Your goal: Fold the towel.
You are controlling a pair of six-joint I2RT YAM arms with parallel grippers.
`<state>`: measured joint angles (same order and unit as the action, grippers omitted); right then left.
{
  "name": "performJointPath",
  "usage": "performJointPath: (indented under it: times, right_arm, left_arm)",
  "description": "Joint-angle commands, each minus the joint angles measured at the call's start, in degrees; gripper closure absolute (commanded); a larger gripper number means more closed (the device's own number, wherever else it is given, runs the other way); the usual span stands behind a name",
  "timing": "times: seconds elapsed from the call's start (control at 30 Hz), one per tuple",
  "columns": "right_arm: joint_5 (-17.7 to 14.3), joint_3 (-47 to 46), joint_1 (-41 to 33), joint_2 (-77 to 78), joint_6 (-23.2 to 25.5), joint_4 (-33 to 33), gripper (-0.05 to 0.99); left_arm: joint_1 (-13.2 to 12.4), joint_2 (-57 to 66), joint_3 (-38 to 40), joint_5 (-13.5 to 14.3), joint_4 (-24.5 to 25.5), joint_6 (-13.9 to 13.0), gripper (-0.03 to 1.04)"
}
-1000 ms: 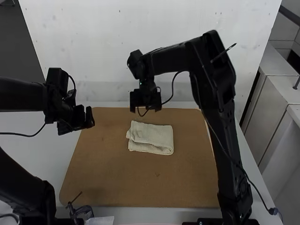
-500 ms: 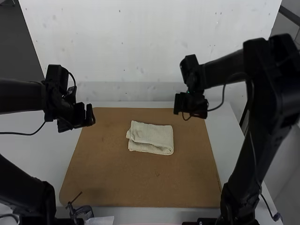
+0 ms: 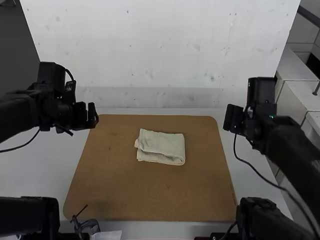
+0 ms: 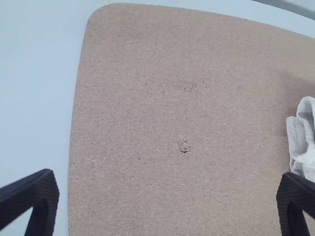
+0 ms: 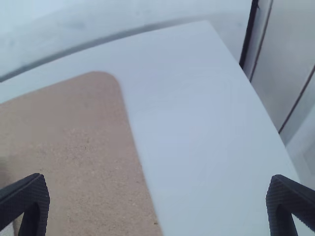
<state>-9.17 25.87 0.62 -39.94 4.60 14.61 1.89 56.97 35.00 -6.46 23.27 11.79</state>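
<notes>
High view facing down, wrist views nearer (board (image 3: 115,187) shared)

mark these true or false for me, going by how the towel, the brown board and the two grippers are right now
1. The towel lies folded in layers on the brown board. True.
2. The left gripper and the right gripper both have their fingers apart. True.
3. The left gripper is holding a corner of the towel. False: it holds nothing, and the towel lies away from it.
4. The towel hangs over the edge of the brown board. False: it lies wholly within the board's edges.
5. The towel is spread out in a single layer. False: it is folded into a compact bundle.
</notes>
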Motion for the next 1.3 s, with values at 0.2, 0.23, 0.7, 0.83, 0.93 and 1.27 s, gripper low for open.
performJointPath:
  times: [0.2, 0.23, 0.7, 0.83, 0.93, 1.27]
  right_arm:
    - [3.1, -7.8, -3.4, 23.2, -2.1, 3.9, -0.03]
    - [3.1, -8.5, -3.6, 25.2, -2.1, 4.2, -0.03]
    - [2.6, -11.2, -3.4, 35.8, -2.5, 3.4, -0.03]
    - [2.1, -12.2, -3.4, 36.7, -2.6, 3.1, -0.03]
    - [2.2, -12.8, -3.3, 37.7, -3.4, 2.8, -0.03]
    - [2.3, -13.9, -3.0, 40.7, -5.5, 3.6, -0.03]
  left_arm:
    - [3.7, -17.2, -2.2, 4.6, 5.4, 0.0, 0.01]
    - [3.7, -19.1, -2.7, 5.1, 5.7, 0.1, 0.01]
    - [3.4, -39.8, -8.3, 10.7, 6.6, 1.6, 0.02]
    - [2.8, -43.8, -8.5, 13.1, 7.5, 2.5, 0.03]
    - [1.4, -46.7, -8.6, 13.7, 8.1, 4.3, 0.03]
    - [-1.9, -55.4, -10.8, 9.4, 16.0, -1.9, 0.03]
